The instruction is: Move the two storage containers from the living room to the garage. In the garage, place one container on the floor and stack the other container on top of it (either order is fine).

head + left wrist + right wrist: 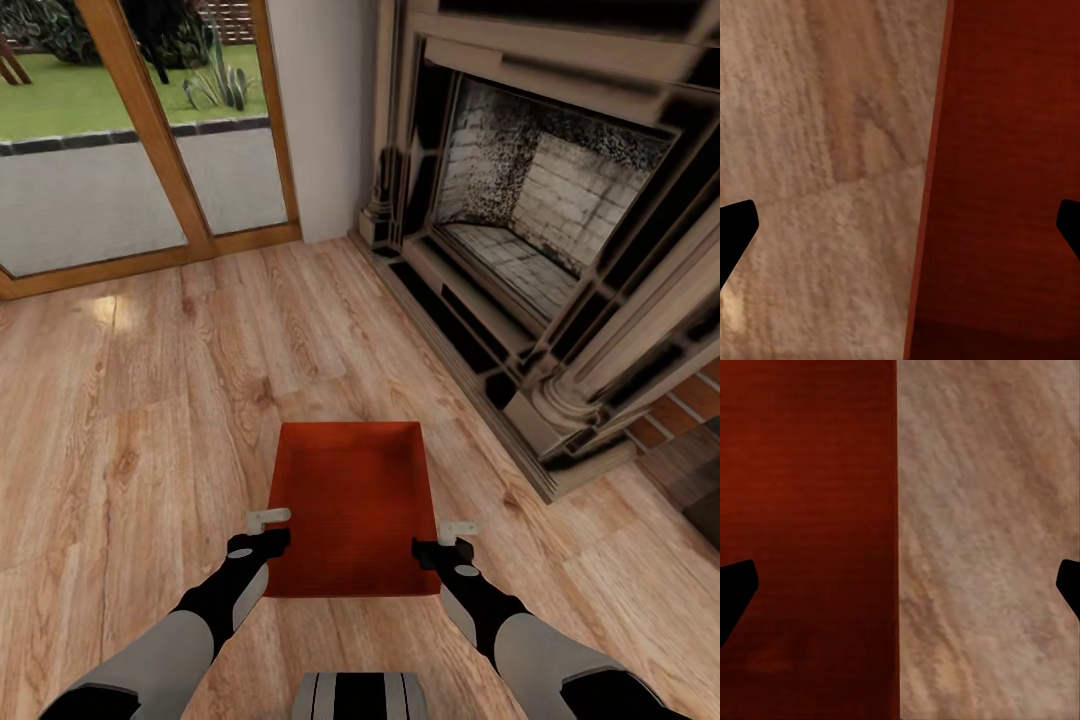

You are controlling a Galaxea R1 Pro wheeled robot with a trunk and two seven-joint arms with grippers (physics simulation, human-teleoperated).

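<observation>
One orange-red storage container (350, 500) rests open side up on the light wood-plank floor (150, 400) of the living room, just ahead of me. My left gripper (268, 530) is open at the container's left wall near its middle. My right gripper (450, 540) is open at the right wall. In the left wrist view the container (1005, 187) has its wall edge running between the spread fingertips (736, 232). The right wrist view shows the same: the container (802, 510) and its edge lie between the wide-apart fingertips (735, 592).
A stone-framed fireplace (540, 230) with a raised hearth edge stands at the right, close to the container. Red brick (690, 400) shows at the far right. Wood-framed glass doors (130, 130) lie ahead at the left, with a garden beyond them.
</observation>
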